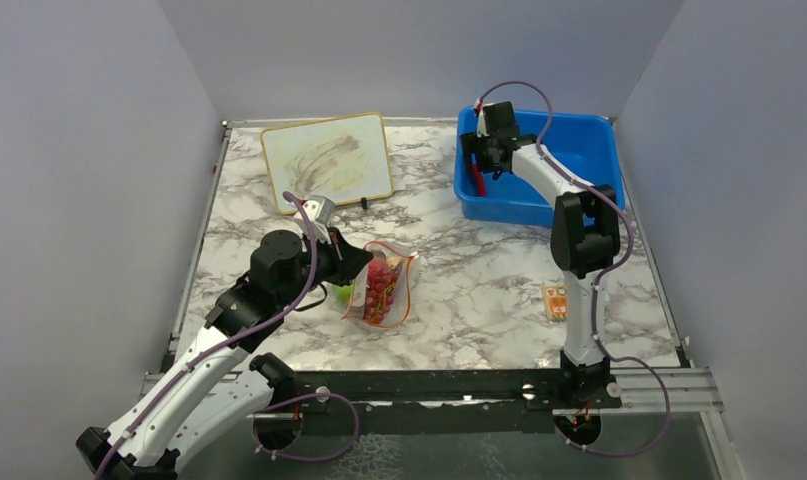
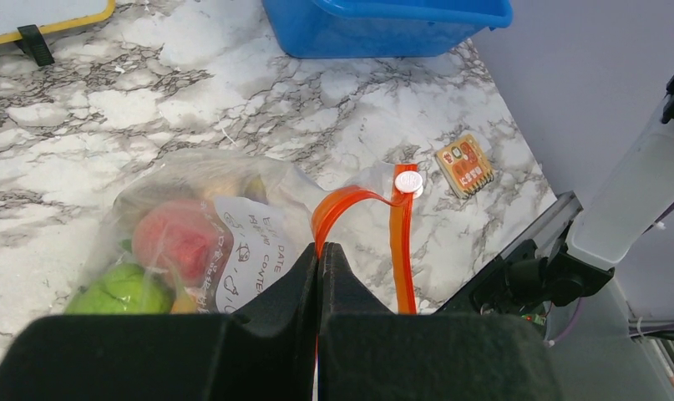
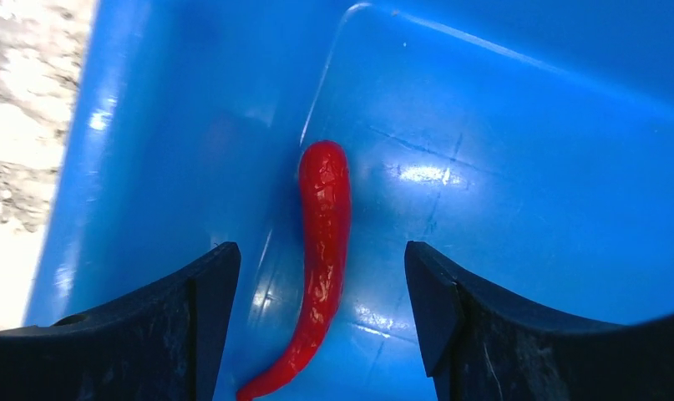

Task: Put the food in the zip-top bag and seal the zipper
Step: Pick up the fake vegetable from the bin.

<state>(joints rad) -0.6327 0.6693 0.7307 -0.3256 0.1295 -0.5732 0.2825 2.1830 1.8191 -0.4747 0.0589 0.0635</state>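
Note:
The clear zip-top bag point(image 1: 384, 285) lies mid-table holding food: a dark red grape bunch point(image 1: 379, 292), a pink-red peach point(image 2: 170, 234) and a green lime point(image 2: 120, 288). My left gripper point(image 2: 319, 255) is shut on the bag's orange-red zipper point(image 2: 402, 242) at one side of the mouth, which gapes in a loop. A white slider point(image 2: 407, 180) sits at the strip's far end. In the blue bin point(image 3: 525, 125) a red chili point(image 3: 323, 251) lies beside the wall. My right gripper point(image 3: 321, 251) hangs open over it, a finger on either side, not touching.
A yellow-framed whiteboard point(image 1: 327, 160) lies at the back left. A flat orange card point(image 1: 556, 300) rests on the marble near the right arm's base. The blue bin point(image 1: 589, 150) stands at the back right. Grey walls close in three sides.

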